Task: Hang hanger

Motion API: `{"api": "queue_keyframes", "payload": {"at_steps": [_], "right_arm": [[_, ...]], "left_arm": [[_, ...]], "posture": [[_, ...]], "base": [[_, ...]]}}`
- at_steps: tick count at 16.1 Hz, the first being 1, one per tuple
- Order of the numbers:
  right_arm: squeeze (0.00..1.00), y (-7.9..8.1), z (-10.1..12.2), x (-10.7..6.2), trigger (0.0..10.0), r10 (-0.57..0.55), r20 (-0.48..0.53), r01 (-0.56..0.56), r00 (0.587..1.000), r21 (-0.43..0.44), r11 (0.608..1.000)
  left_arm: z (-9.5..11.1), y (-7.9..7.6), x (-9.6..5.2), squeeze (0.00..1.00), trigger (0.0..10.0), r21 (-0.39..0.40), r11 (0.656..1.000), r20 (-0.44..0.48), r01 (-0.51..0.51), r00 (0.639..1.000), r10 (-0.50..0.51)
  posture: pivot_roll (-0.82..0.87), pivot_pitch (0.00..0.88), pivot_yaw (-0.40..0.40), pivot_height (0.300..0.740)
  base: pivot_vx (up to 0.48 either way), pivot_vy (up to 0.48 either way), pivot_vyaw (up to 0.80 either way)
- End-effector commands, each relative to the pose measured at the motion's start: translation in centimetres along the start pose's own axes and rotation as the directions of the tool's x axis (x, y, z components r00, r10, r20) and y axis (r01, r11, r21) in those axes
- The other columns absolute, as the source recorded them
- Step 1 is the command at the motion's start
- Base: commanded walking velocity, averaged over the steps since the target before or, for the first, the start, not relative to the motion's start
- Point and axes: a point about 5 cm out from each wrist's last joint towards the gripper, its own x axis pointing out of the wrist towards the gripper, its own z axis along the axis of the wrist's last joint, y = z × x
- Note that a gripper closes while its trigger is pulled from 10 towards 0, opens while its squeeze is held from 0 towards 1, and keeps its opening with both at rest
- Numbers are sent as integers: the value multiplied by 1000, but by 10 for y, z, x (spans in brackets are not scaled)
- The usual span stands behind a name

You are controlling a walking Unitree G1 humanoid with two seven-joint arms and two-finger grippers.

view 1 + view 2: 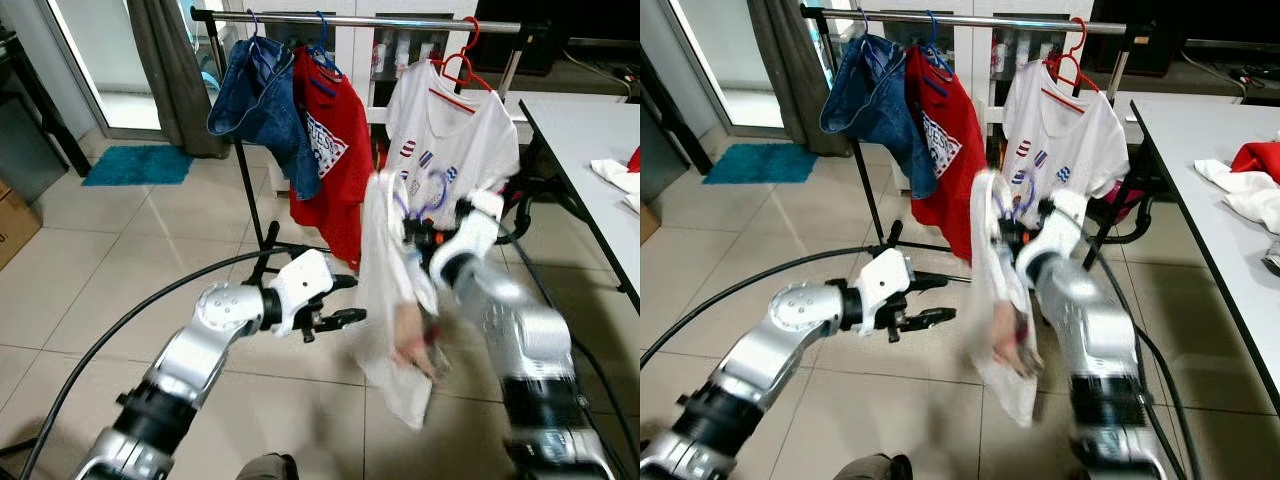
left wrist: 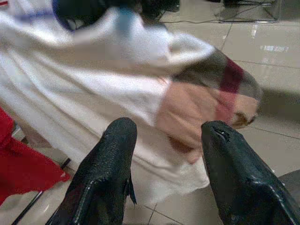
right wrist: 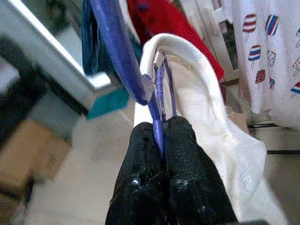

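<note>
Up front, the right gripper (image 3: 161,136) has its jaws clenched on the thin blue hanger (image 3: 123,56), whose curved plastic rod rises from between the black textured fingers (image 3: 187,164). A white shirt (image 1: 385,290) of soft cloth hangs from it, below the rack (image 1: 400,18) where denim (image 1: 262,105), a red shirt (image 1: 330,140) and a printed white tee (image 1: 450,140) hang. The left gripper (image 1: 335,300), jaws released, hovers just beside the shirt's hem. A white desk (image 1: 590,150) stands right.
</note>
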Motion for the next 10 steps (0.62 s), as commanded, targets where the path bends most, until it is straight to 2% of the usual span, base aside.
{"api": "queue_keyframes", "payload": {"at_steps": [1,3,4,5,6,8,9,10], "right_arm": [[0,-1,16,2,10000,-25,79,19,997,78,997],[0,-2,30,6,10000,-49,140,17,989,219,976],[0,-2,42,9,10000,-63,184,-3,981,335,942],[0,-2,44,10,10000,-66,191,-6,979,355,935],[0,-2,49,11,10000,-76,201,-10,977,393,919],[0,-3,54,13,10000,-93,205,-5,974,433,901],[0,-3,54,13,10000,-95,205,-4,974,438,899],[0,-3,55,13,10000,-99,203,-3,974,449,894]], "left_arm": [[-3,-1,-2,0,10000,-2,1000,0,-21,1000,21],[-8,-4,3,0,10000,19,998,18,-66,998,65],[-10,-4,7,1000,10000,48,990,53,-135,990,133],[-10,-4,7,1000,10000,60,987,59,-147,988,143],[-11,-3,5,1000,10000,121,970,80,-210,976,201],[-11,-5,1,1000,10000,172,946,149,-274,957,250],[-15,-8,-1,522,10000,206,941,145,-270,959,243],[-25,-12,-1,0,10000,245,933,114,-262,964,241]], "posture": [[0,0,35,740],[-4,0,22,740],[-6,0,9,740],[-6,0,8,740],[-6,0,4,740],[-11,0,1,740],[-14,0,1,740],[-17,0,3,740]], "base": [[0,0,0],[0,0,0],[0,0,0],[0,0,0],[0,0,0],[0,0,0],[0,0,0],[0,0,0]]}}
